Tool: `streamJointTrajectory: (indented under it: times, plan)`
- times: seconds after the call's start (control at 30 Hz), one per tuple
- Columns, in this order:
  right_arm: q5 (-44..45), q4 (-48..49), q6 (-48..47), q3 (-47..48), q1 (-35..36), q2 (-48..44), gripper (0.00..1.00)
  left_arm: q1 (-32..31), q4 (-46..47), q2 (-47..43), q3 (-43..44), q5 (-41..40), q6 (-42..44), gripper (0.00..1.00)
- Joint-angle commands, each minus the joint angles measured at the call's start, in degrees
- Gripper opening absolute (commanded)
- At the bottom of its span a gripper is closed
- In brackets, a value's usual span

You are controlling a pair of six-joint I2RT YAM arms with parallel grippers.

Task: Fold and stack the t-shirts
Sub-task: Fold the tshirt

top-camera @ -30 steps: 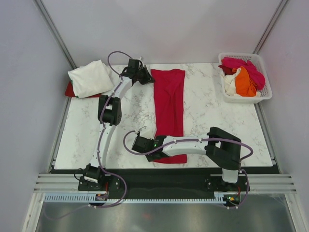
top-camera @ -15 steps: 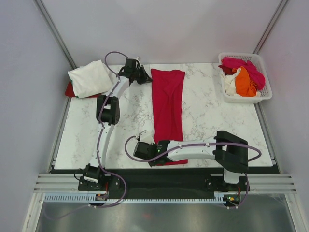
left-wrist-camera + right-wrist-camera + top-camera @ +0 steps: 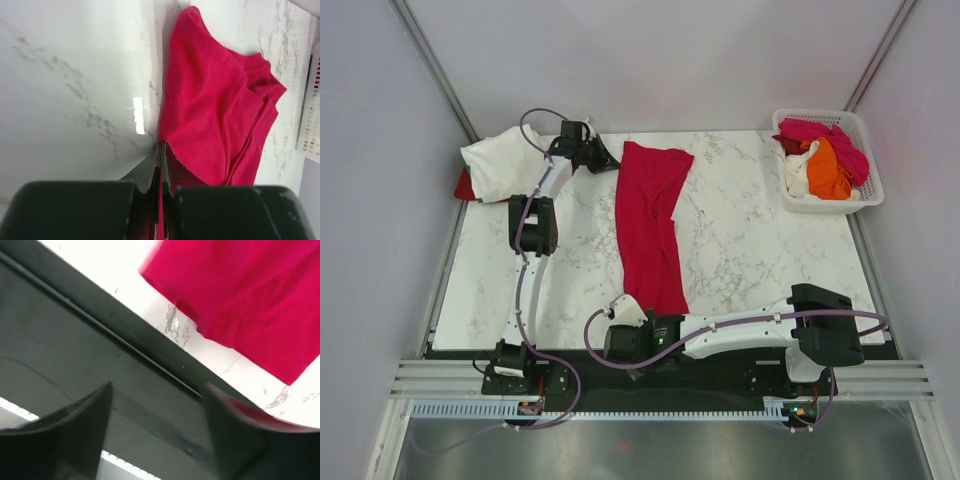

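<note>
Your left gripper [image 3: 161, 150] is pinched tight on one edge of the crimson t-shirt [image 3: 650, 225], its fingertips meeting on the cloth. The rest of the shirt spreads back toward the near edge and to the right over the marble table [image 3: 750, 240]. Just behind that gripper, the cream-white t-shirt [image 3: 505, 160] lies folded flat. Your right gripper [image 3: 160, 425] stands wide apart with nothing between its fingers and hovers over the black strip [image 3: 75, 330] along the table's near edge. The crimson shirt's near hem lies just ahead of its fingertips. Well away from both grippers, the white basket [image 3: 868, 180] holds a pink t-shirt [image 3: 820, 132], an orange t-shirt [image 3: 828, 170] and a white t-shirt [image 3: 798, 180].
</note>
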Motion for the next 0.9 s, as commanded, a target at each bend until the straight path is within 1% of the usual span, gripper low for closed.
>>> streamJointTrajectory:
  times: [0.0,0.03,0.1,0.13,0.17,0.2,0.23,0.27,0.33,0.37,0.4,0.43,0.47,0.5,0.53,0.57,0.6,0.63,0.67,0.7,0.73,0.77,0.8,0.83,0.87]
  plan:
    - [-0.12,-2.21,0.71,2.39,0.84,0.45,0.85,1.86,1.64,-5.36,-1.39,-1.39,3.29,0.04]
    - [1.10,-2.83,0.62,4.05,0.75,0.28,0.88,2.03,1.65,-6.06,-2.09,-1.65,3.20,0.08]
    - [3.22,-4.06,0.10,5.12,-0.82,-2.00,0.93,2.21,1.56,-8.78,-2.97,-1.83,3.11,0.30]
    - [3.40,-4.06,0.18,4.94,-2.05,-3.49,0.94,2.38,1.56,-9.92,-3.84,-2.00,3.28,0.44]
    - [3.23,-3.54,0.01,4.07,-5.28,-6.99,0.95,2.47,1.56,-12.55,-4.46,-2.44,3.37,0.66]
    - [2.79,-3.01,-0.95,3.37,-7.40,-8.85,0.95,2.65,1.64,-13.79,-4.99,-3.66,3.55,0.79]
    - [2.26,-2.49,-1.92,2.66,-9.51,-10.69,0.95,2.74,1.47,-14.76,-5.78,-4.19,4.24,0.87]
    - [1.47,-1.61,-2.88,1.96,-14.23,-13.67,0.95,2.82,1.56,-15.99,-6.05,-4.55,4.60,0.99]
    - [0.50,-1.60,-5.95,1.87,-18.91,-15.54,0.95,3.00,1.30,-18.45,-6.14,-4.55,4.95,1.00]
    - [0.50,-1.17,-6.93,1.78,-23.46,-16.76,0.95,3.09,1.21,-19.33,-6.22,-4.46,4.87,1.00]
    - [-0.72,-0.73,-7.98,1.78,-25.85,-17.04,0.95,3.09,0.77,-21.43,-6.48,-4.29,4.87,1.00]
    - [-1.60,-0.03,-9.90,1.87,-28.23,-17.13,0.95,3.09,0.59,-22.75,-7.71,-4.20,4.78,1.00]
    - [-2.39,1.55,-10.97,1.95,-32.77,-16.78,0.95,3.18,0.16,-24.25,-9.02,-4.11,4.69,1.00]
    - [-3.53,2.43,-11.85,2.13,-34.91,-16.34,0.95,3.09,-0.72,-26.35,-10.78,-4.37,4.26,0.98]
    - [-6.59,3.40,-12.81,2.48,-37.02,-15.81,0.94,3.09,-1.16,-30.63,-16.10,-4.46,4.16,0.97]
    - [-8.10,5.15,-14.74,2.74,-40.69,-14.24,0.93,3.00,-1.34,-33.46,-19.72,-4.55,4.08,0.94]
    - [-9.16,5.77,-15.19,3.01,-42.30,-13.53,0.93,3.00,-1.69,-35.93,-27.33,-5.51,3.55,0.93]
    - [-11.95,6.82,-15.72,3.36,-43.71,-11.87,0.92,3.00,-2.83,-41.08,-31.32,-5.52,3.55,0.92]
    - [-13.20,7.44,-16.77,3.53,-45.55,-11.16,0.90,2.91,-3.18,-43.57,-35.45,-5.43,3.72,0.87]
    - [-14.17,7.97,-16.95,3.36,-46.17,-10.72,0.89,2.91,-3.80,-45.86,-43.76,-6.04,3.64,0.86]
    - [-14.96,8.67,-17.13,2.40,-46.62,-10.36,0.89,2.83,-4.59,-48.49,-47.84,-6.04,3.81,0.84]
    - [-17.06,10.51,-17.22,1.79,-47.40,-9.75,0.86,2.39,-4.94,-52.96,-51.97,-6.39,3.99,0.80]
    - [-18.38,11.22,-17.13,1.17,-47.93,-9.31,0.83,1.95,-4.95,-55.44,-60.11,-7.35,3.64,0.79]
    - [-19.61,12.97,-16.96,-0.23,-48.37,-8.35,0.78,1.34,-5.03,-57.46,-63.93,-7.71,3.64,0.78]
    - [-22.24,13.77,-16.26,-1.03,-49.33,-7.82,0.77,-0.58,-4.95,-61.14,-67.36,-8.85,3.46,0.78]
